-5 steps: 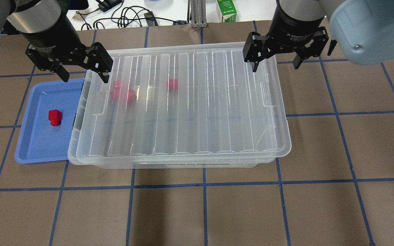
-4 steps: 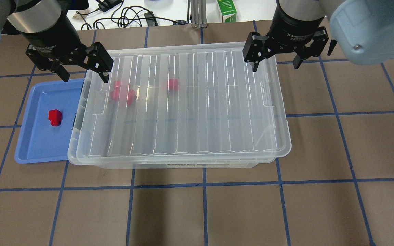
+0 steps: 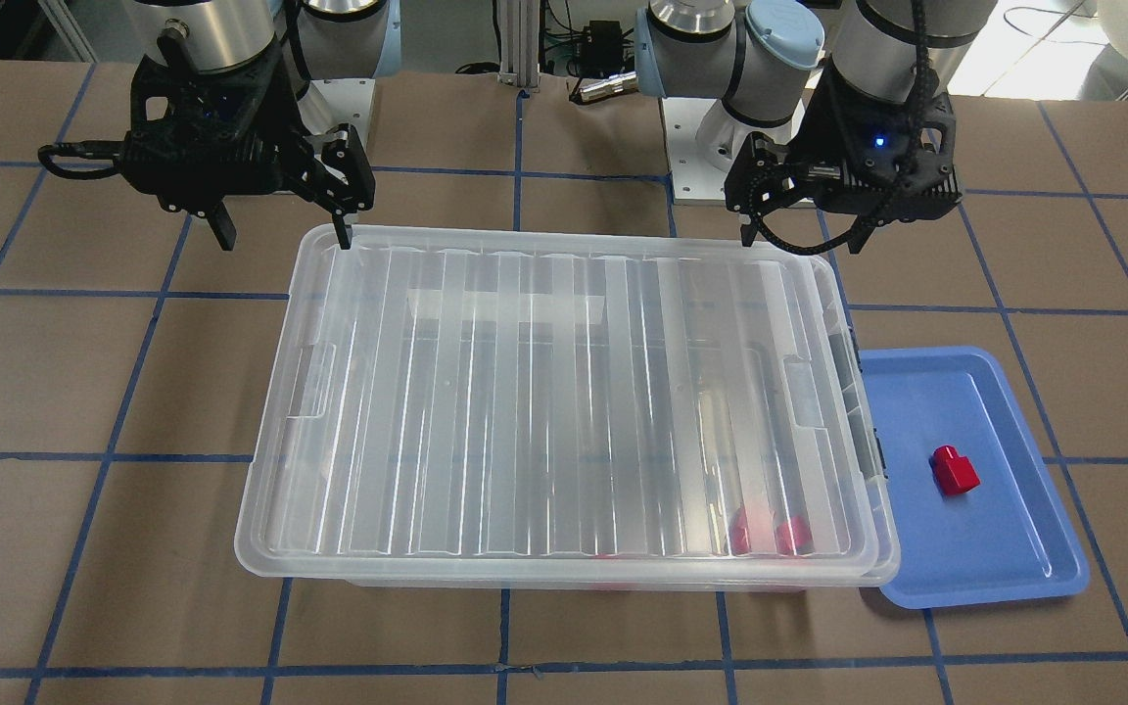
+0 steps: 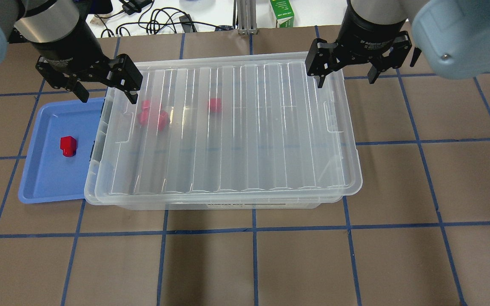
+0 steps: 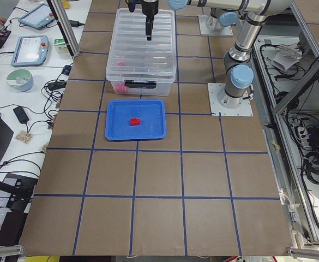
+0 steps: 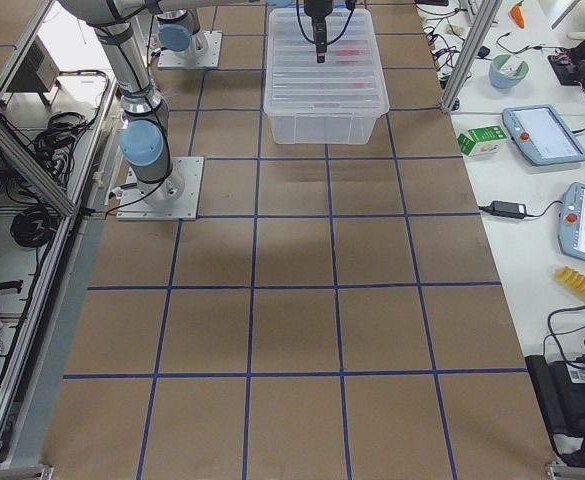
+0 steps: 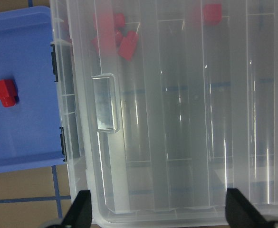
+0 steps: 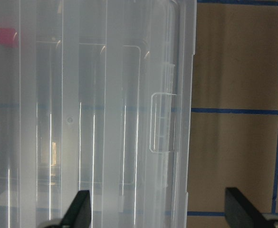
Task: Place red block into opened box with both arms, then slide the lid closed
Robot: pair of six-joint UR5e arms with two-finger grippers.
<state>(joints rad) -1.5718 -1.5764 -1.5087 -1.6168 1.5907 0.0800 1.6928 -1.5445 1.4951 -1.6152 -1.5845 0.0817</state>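
A red block (image 4: 68,145) lies on the blue tray (image 4: 45,182), left of the clear box (image 4: 90,178). The ribbed lid (image 4: 249,127) rests on the box and covers almost all of it; a narrow strip of the box rim shows at the left. Several more red blocks (image 4: 153,115) show blurred through the lid. My left gripper (image 4: 108,100) hangs open over the lid's far left corner, one finger outside the rim. Over the far right corner my right gripper (image 4: 346,83) is open too. Both wrist views look down on the lid (image 7: 177,118) (image 8: 91,118) between empty fingers.
The blue tray (image 3: 975,548) is tucked under the box's clasp end (image 3: 879,450). Cables and a green carton (image 4: 282,12) lie on the white bench beyond the table. The arm bases (image 3: 711,166) stand behind the box. Brown table surface (image 4: 253,263) with a blue tape grid extends in front.
The right gripper has shifted slightly sideways, still at the lid corner. The lid, box and blocks have not moved.
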